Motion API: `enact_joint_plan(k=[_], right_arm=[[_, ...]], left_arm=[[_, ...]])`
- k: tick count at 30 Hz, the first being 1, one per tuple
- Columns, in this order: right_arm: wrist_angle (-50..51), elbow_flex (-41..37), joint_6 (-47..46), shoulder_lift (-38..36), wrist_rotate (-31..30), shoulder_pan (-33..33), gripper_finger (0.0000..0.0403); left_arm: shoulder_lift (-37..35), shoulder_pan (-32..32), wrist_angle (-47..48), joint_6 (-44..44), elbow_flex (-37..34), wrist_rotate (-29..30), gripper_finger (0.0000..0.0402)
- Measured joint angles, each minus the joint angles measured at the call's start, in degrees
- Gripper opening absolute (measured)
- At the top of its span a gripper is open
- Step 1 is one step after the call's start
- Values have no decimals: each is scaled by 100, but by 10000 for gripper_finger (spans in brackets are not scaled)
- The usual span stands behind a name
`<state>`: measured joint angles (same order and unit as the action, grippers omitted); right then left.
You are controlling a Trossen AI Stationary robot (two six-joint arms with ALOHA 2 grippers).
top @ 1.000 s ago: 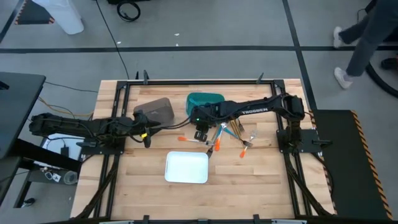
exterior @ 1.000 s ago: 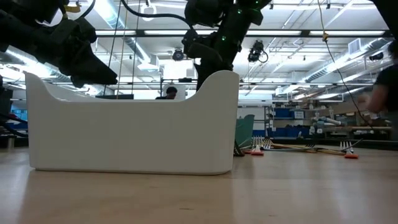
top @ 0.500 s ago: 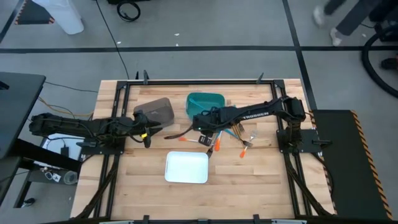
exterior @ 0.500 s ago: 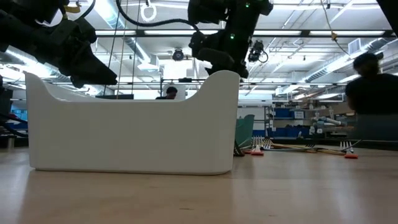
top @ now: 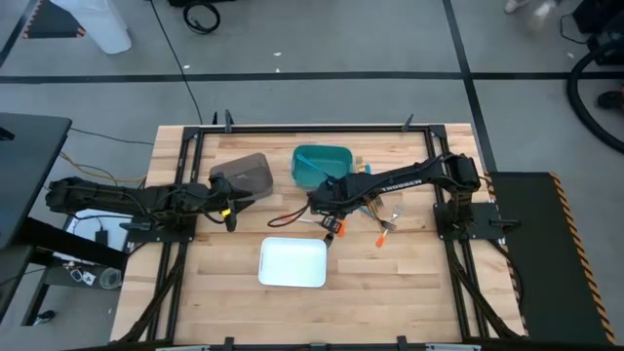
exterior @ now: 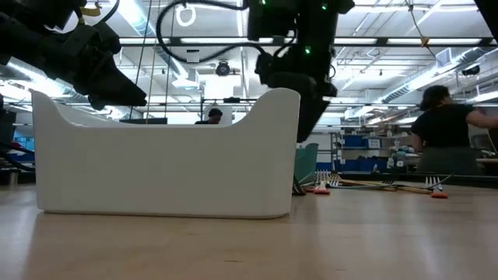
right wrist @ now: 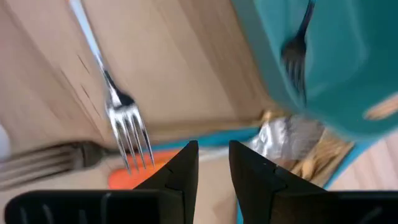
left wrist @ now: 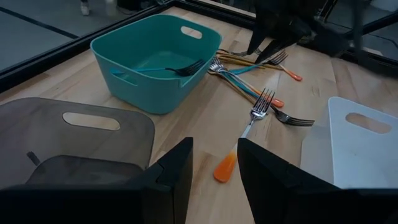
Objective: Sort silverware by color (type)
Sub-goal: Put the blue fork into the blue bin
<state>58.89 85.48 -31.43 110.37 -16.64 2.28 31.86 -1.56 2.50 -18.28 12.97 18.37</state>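
The silverware (top: 366,207) lies in a loose pile on the table, right of centre: forks with orange and teal handles (left wrist: 249,93). An orange-handled fork (left wrist: 245,134) lies apart, nearer the left arm. One fork (left wrist: 165,70) lies in the teal bin (top: 322,161). My right gripper (top: 327,214) hangs over the pile's left end, pointing steeply down, open by a narrow gap, above fork tines (right wrist: 129,140) and an orange handle (right wrist: 134,175). My left gripper (left wrist: 214,171) waits open by the grey bin (top: 244,175), nothing between its fingers.
A white tray (top: 292,261) sits near the table's front edge, below the right gripper, and fills the low view (exterior: 163,163). The grey and teal bins stand side by side at the back. A person (exterior: 443,140) moves in the room behind.
My right gripper has swung from beside the teal bin toward the table's near edge and a little right, sinking slightly. It has tipped to point more steeply down and rolled about its own axis. The silverware has kept its place.
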Motion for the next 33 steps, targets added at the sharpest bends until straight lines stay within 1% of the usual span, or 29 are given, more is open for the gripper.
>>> enact_joint_plan(k=[4, 12, 16, 21, 24, 29, 33], right_arm=[[-54, -303, -283, 0, 192, 1, 94], [54, -608, -507, -108, 202, 3, 93], [116, -878, -639, -373, 267, -6, 93], [141, -1416, -759, -792, 302, -8, 93], [226, -1755, -534, -967, 322, 3, 93], [321, -2238, 264, -1029, 294, 176, 93], [284, -2459, 783, -1029, -87, 339, 93]], left_arm=[[0, -1, 41, 1, 0, 0, 134], [0, 0, 35, 0, 0, 0, 134], [0, 0, 36, 0, 0, 1, 134], [0, 0, 35, 0, 2, 0, 134], [0, 0, 31, 2, 2, 0, 134], [0, 0, 24, 72, 2, 2, 134], [0, 0, 20, 76, 2, 2, 134]])
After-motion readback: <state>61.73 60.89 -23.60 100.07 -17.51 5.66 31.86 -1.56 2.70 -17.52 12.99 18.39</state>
